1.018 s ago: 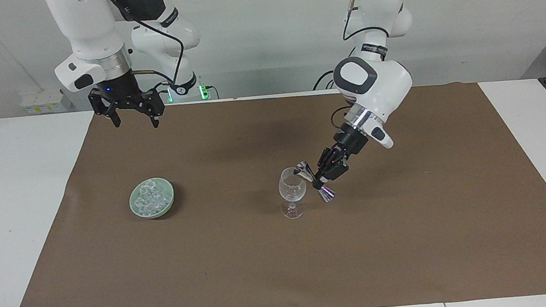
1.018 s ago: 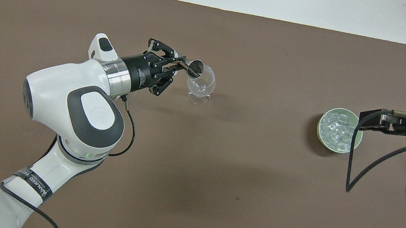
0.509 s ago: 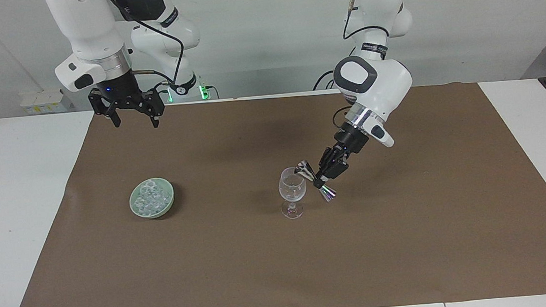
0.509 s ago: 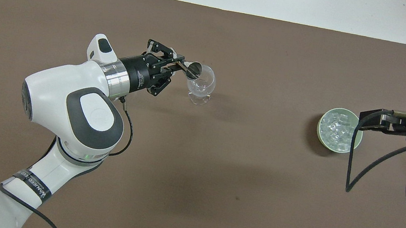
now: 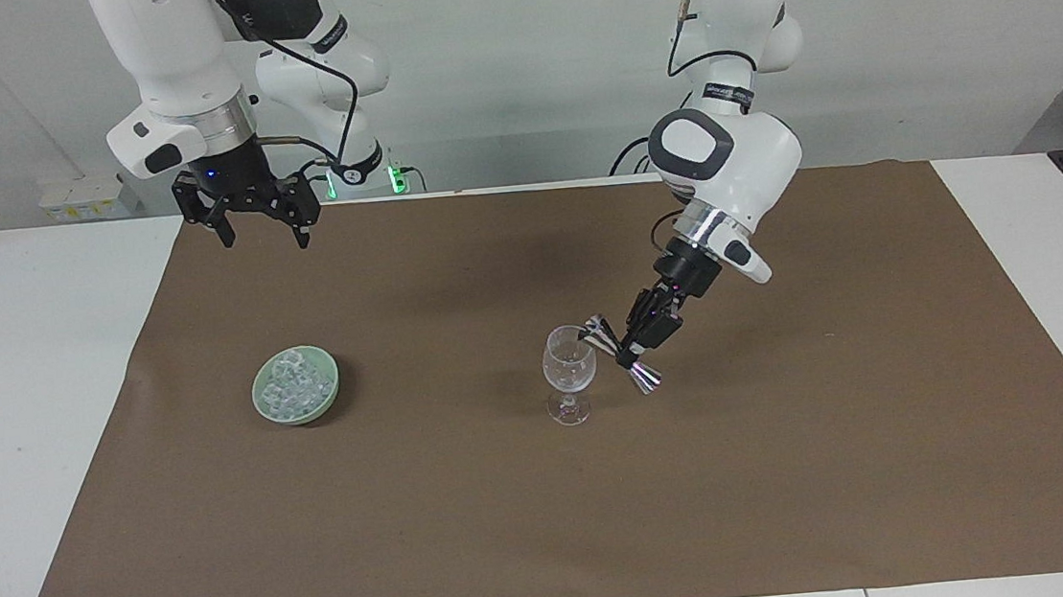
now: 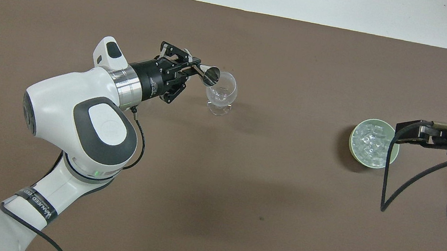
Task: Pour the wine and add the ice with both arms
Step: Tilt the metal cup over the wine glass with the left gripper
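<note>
A clear stemmed wine glass stands upright mid-mat. My left gripper is shut on the waist of a steel jigger. The jigger is tilted, with its upper cup at the glass's rim on the side toward the left arm's end. No wine shows; the glass looks clear. The ice lies heaped in a pale green bowl toward the right arm's end. My right gripper hangs open and empty, high over the mat by the ice bowl.
A brown mat covers most of the white table. A black cable loops down from the right wrist beside the bowl.
The left gripper and jigger have edged slightly toward the left arm's end, still at the glass's rim. The right arm has not moved.
</note>
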`<state>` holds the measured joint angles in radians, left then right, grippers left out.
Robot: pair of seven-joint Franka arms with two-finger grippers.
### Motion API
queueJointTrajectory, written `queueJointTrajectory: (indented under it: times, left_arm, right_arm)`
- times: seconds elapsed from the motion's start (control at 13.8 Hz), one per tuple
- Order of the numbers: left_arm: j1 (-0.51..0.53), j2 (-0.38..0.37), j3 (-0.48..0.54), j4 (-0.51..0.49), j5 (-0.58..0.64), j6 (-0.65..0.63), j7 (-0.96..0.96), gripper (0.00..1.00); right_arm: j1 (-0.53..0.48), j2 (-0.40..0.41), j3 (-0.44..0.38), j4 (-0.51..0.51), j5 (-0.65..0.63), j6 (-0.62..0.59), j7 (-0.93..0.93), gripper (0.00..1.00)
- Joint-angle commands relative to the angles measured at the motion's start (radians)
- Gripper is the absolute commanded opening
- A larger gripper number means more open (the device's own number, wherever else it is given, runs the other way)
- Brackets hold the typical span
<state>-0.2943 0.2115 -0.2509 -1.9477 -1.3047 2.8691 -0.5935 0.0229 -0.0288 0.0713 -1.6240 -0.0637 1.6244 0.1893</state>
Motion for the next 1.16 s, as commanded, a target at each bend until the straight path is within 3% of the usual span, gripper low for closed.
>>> queueJointTrajectory:
  times: [0.0,1.09]
  left_arm:
    - [-0.034,-0.026,0.016,-0.020,-0.016,0.032,0.020,0.00]
    - [-0.042,-0.004,0.018,0.026,0.057,0.053,0.026,0.00]
  right_arm:
    - [0.000,-0.023,-0.004,-0.027,0.013,0.006,-0.019,1.00]
    - [0.000,-0.023,-0.004,-0.027,0.013,0.006,-0.019,1.00]
